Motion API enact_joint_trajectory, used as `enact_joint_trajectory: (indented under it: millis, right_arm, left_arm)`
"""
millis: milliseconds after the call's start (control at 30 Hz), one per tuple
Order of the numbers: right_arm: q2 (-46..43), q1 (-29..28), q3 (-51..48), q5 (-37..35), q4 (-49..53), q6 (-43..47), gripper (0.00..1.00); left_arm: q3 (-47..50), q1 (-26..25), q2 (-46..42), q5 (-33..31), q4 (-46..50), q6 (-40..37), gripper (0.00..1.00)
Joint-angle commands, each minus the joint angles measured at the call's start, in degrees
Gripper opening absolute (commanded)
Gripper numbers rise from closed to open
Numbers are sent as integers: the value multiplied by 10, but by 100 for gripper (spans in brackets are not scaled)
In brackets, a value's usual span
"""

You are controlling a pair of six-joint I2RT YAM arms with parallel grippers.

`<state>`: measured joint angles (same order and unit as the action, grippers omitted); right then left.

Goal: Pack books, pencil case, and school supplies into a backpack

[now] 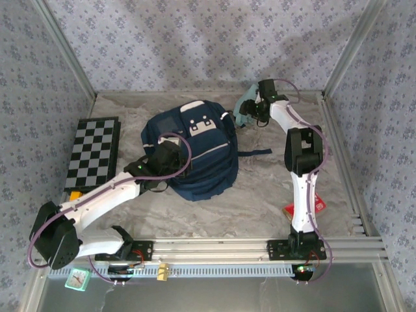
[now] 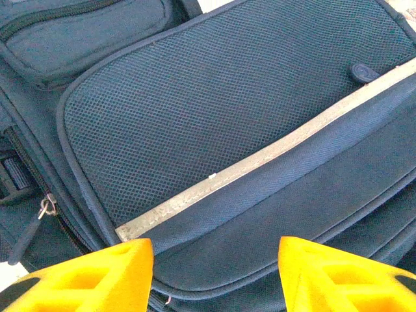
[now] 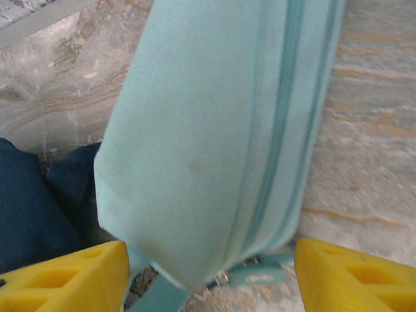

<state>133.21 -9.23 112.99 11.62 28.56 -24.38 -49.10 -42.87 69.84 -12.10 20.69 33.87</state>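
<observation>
The navy backpack [image 1: 192, 153] lies flat mid-table, white patches toward the back. My left gripper [image 1: 166, 162] hovers low over its left side; in the left wrist view the yellow fingers [image 2: 97, 276] stand wide apart above the mesh pocket [image 2: 214, 110], and the gripper [image 2: 216, 279] is open and holds nothing. The light teal pencil case [image 1: 244, 110] lies at the backpack's back right corner. My right gripper [image 3: 208, 279] is open, with the near end of the pencil case [image 3: 214, 130] between its spread fingers, which stand apart from it. The red packet [image 1: 318, 207] lies beside the right arm. The books are out of view.
A black-and-white checkered board [image 1: 93, 153] lies at the left, with a small yellow corner [image 1: 76, 194] at its near edge. Aluminium frame posts and patterned walls close in the table. The backpack's dark strap [image 1: 257, 152] trails to the right. Marble surface shows in front of the backpack.
</observation>
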Motion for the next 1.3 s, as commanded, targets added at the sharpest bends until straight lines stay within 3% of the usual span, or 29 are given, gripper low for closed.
enact_joint_trajectory:
  millis: [0,100,167,333,500,733,967,1267]
  right_arm:
    - [34,3,46,19,8,-2,65]
    - [48,4,56,20,7,-5,56]
    - [49,6,56,18,7,-3,41]
    - [17,14,12,14,5,5,14]
    - [-76,27,-107,30,-40,10,3]
    - [-251,33,-314,50,-71,15,0]
    - [-410,49,-490,70,-62,4,0]
    - [-546,56,-595,100,-31,4,0]
  left_arm:
    - [-21,-2,6,-19,-9,-20,53]
    - [-23,-3,8,-28,-5,-21,53]
    - [-22,-3,8,-29,-6,-21,54]
    - [-28,-2,17,-23,-5,-20,54]
    - [-43,-10,21,-28,-3,-49,54]
    - [-107,-65,70,-39,29,-194,59]
    - [-178,-98,161,-11,57,-272,61]
    - [-246,-117,275,-106,45,-327,64]
